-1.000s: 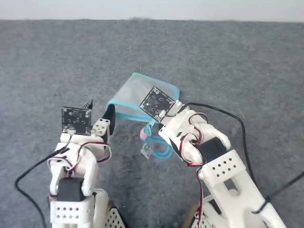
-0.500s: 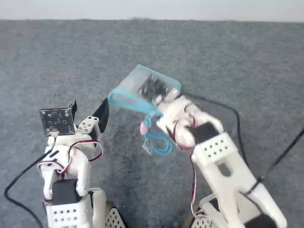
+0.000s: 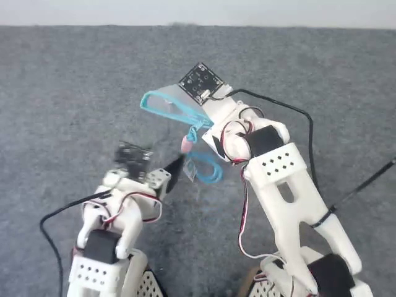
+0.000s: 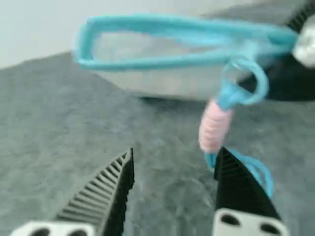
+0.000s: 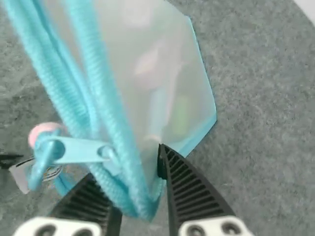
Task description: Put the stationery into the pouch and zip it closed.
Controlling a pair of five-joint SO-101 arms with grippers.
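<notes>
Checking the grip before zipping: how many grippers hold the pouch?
1. The right gripper clamps the pouch; the left gripper is open by the pink pull.

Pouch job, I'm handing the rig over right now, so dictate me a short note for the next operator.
Right gripper: shut on one end of the pouch, holding it off the table.
Left gripper: open, just short of the pink bead hanging from the zipper pull.
Done: blurred stationery shapes show through the pouch wall.
Left: the mouth looks open; take the pull and zip it closed.
</notes>
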